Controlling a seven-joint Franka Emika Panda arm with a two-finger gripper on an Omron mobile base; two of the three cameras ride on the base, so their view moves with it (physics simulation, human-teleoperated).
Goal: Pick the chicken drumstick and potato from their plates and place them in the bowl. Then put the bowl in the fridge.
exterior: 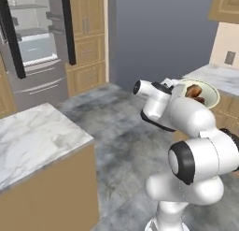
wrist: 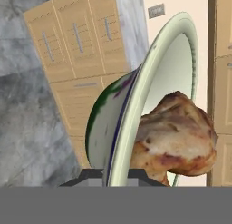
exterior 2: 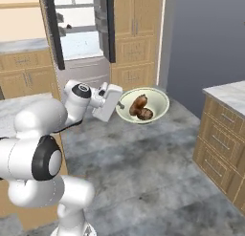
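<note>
Two rear base views, left and right, sharing the bowl [exterior 2: 155, 106]; hand view close along its rim.

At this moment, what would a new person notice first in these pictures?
First, the bowl held in mid-air by its rim in the shut tool, with the chicken drumstick and potato inside. Behind, at upper left in the right base view, the fridge stands open.

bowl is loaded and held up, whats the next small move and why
Probably carry it toward the open fridge. The pincer is shut on the rim of the bowl, held over the floor, with the chicken drumstick and potato already inside, so only putting it away remains.
</note>
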